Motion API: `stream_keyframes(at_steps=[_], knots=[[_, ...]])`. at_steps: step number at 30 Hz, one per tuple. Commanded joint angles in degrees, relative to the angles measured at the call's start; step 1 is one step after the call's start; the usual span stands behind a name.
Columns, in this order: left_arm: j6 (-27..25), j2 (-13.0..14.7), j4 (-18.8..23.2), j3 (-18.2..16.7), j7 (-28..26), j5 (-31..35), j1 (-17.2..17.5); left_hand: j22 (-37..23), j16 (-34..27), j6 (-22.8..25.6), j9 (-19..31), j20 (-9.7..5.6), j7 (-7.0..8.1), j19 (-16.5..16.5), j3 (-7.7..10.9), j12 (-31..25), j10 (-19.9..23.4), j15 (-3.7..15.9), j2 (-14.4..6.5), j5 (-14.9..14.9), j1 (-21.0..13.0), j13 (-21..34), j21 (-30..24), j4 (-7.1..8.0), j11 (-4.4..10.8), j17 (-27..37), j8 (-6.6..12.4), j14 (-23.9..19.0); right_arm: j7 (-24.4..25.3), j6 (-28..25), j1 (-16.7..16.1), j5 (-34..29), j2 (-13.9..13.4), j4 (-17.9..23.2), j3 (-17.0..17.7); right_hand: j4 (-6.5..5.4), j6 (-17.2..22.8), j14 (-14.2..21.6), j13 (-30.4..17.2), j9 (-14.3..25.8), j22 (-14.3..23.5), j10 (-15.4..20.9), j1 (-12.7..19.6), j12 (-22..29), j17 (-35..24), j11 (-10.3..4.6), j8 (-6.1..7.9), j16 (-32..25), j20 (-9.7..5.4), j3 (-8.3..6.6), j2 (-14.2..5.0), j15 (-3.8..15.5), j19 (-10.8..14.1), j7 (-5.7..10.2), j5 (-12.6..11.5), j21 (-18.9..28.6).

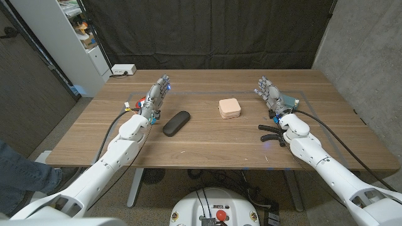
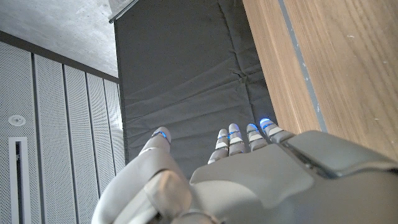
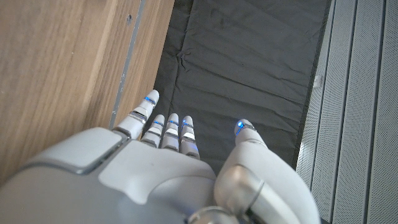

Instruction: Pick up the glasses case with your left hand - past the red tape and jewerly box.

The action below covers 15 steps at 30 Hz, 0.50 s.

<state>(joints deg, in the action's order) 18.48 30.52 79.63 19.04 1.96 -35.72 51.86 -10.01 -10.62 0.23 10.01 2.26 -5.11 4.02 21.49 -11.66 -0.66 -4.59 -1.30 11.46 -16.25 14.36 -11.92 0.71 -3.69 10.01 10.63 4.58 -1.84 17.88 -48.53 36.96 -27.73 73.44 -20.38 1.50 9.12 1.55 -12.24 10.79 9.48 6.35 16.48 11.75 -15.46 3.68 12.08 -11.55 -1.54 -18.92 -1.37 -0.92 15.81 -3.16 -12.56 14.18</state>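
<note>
Reaching in from the near corners, both arms stretch over the wooden table (image 1: 207,141). A black glasses case (image 1: 176,122) lies just beside the left hand (image 1: 155,97), on its inner side, not touching it. That hand holds nothing, fingers (image 2: 239,138) extended and slightly apart. Opposite, the right hand (image 1: 269,93) is likewise empty, fingers straight. Farther out sits a pink jewelry box (image 1: 229,108), mid-table.
</note>
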Motion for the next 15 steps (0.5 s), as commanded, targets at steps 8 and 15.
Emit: stream_keyframes(at_steps=[8,15], knots=[[2.1,1.5,3.9,-1.6,-0.6,1.2,3.7,-0.1,-0.4,0.8,0.2,0.17,-0.35,0.2,0.41,-0.5,0.6,-0.07,-0.2,-0.3,-1.0,-0.2,0.2,-0.62,-0.12,0.3,0.49,-0.8,0.1,0.4,-0.1,0.1,0.2,0.4,0.3,-0.01,0.7,0.5,0.0,0.2,0.2,0.5,0.1,0.0,0.0,-0.25,0.00,-0.3,-0.03,-0.15,-0.13,0.24,0.8,0.13,-0.3,-0.3],[2.6,2.6,5.9,-2.8,-1.1,1.6,5.9,-0.1,-0.5,1.0,0.2,0.21,-0.36,0.1,0.47,-0.5,0.8,-0.10,-0.3,-0.3,-1.2,-0.3,0.2,-0.79,-0.11,0.3,0.50,-1.1,0.9,0.2,-1.0,0.2,-0.1,1.6,0.5,0.00,0.8,0.6,0.1,0.2,0.2,0.7,0.1,0.0,0.1,-0.20,-0.04,-0.3,-0.03,-0.11,-0.16,0.19,0.8,0.14,-0.3,-0.4]])
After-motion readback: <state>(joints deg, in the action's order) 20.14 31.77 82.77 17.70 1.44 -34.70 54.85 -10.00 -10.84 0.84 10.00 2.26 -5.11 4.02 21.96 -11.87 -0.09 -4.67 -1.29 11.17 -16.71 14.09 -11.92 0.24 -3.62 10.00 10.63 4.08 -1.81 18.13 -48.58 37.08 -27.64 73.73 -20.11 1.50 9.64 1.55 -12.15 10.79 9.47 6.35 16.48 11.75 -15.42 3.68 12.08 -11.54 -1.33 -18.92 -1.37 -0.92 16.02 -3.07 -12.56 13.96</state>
